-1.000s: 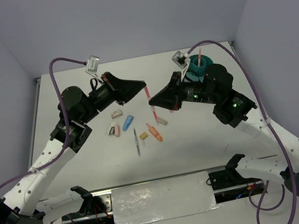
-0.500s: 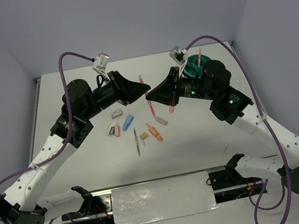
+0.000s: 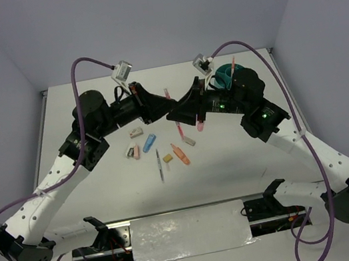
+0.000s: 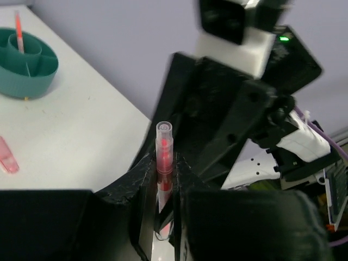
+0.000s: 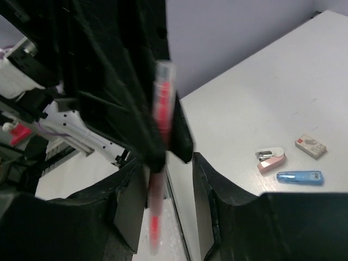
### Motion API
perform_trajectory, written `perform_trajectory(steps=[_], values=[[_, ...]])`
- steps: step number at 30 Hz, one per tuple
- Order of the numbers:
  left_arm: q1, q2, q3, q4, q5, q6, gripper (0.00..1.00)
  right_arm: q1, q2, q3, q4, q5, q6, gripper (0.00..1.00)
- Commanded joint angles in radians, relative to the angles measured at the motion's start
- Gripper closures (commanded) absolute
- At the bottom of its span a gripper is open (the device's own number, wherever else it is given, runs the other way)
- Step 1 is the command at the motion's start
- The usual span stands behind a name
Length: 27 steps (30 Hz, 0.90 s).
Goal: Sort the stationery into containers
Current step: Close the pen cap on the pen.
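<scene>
My left gripper (image 3: 166,103) is shut on a pink pen (image 3: 167,94) and holds it roughly level above the table's middle; the left wrist view shows the pen (image 4: 163,142) pinched between my fingers (image 4: 142,179). My right gripper (image 3: 178,111) meets it nose to nose. In the right wrist view it (image 5: 166,201) is open, with the pen's blurred lower part (image 5: 155,223) between its jaws, close to the left one. The teal cup (image 3: 224,76) stands at the back right with a pink pen (image 3: 233,64) in it; it also shows in the left wrist view (image 4: 24,65).
On the table below lie a pink piece (image 3: 200,126), a grey block (image 3: 136,133), a blue piece (image 3: 149,142), a pink block (image 3: 136,152), a thin dark pen (image 3: 159,165), an orange marker (image 3: 179,154) and a grey block (image 3: 190,141).
Both grippers have closed in on each other above the table's middle. My left gripper has shifted slightly to the right with the pink pen; my right gripper has moved left around it.
</scene>
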Motion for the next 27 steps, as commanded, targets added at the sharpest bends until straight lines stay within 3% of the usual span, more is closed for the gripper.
perform_trajectory(steps=[1,4,7,8,9,10,12,13,14,17,22,25,27], values=[[-0.005,-0.014,0.107,0.066,0.071,0.067,1.0,0.001,0.026,0.014,0.088,-0.069,0.025,0.55],[-0.006,0.001,0.153,0.042,0.085,0.087,1.0,0.011,0.031,0.008,0.121,-0.077,0.042,0.58],[-0.005,0.009,0.161,0.031,0.078,0.1,1.0,0.015,0.045,0.03,0.118,-0.091,0.038,0.81],[-0.005,0.011,0.161,0.025,0.075,0.103,1.0,0.017,0.046,0.034,0.118,-0.089,0.038,0.96],[-0.006,0.014,0.162,0.019,0.07,0.107,1.0,0.017,0.045,0.033,0.122,-0.091,0.042,1.0],[-0.006,0.015,0.164,0.014,0.065,0.112,1.0,0.017,0.039,0.028,0.13,-0.094,0.047,1.0],[-0.005,0.021,0.168,-0.008,0.053,0.121,0.85,0.017,0.032,0.013,0.162,-0.098,0.067,1.0],[-0.006,0.024,0.17,-0.008,0.056,0.121,0.75,0.018,0.028,0.01,0.171,-0.098,0.069,1.0],[-0.005,0.026,0.173,-0.014,0.059,0.124,0.5,0.018,0.026,0.008,0.171,-0.094,0.067,1.0],[-0.005,0.029,0.196,-0.04,0.014,0.138,0.23,0.017,0.022,0.013,0.154,-0.085,0.053,1.0],[0.032,0.037,0.234,-0.097,-0.024,0.132,0.07,0.018,0.017,0.02,0.096,-0.082,0.02,1.0],[0.044,0.047,0.265,-0.121,-0.039,0.13,0.06,0.017,0.005,0.01,0.082,-0.08,0.013,1.0],[0.058,0.05,0.263,-0.118,-0.037,0.121,0.12,0.018,0.005,0.014,0.076,-0.082,0.009,1.0]])
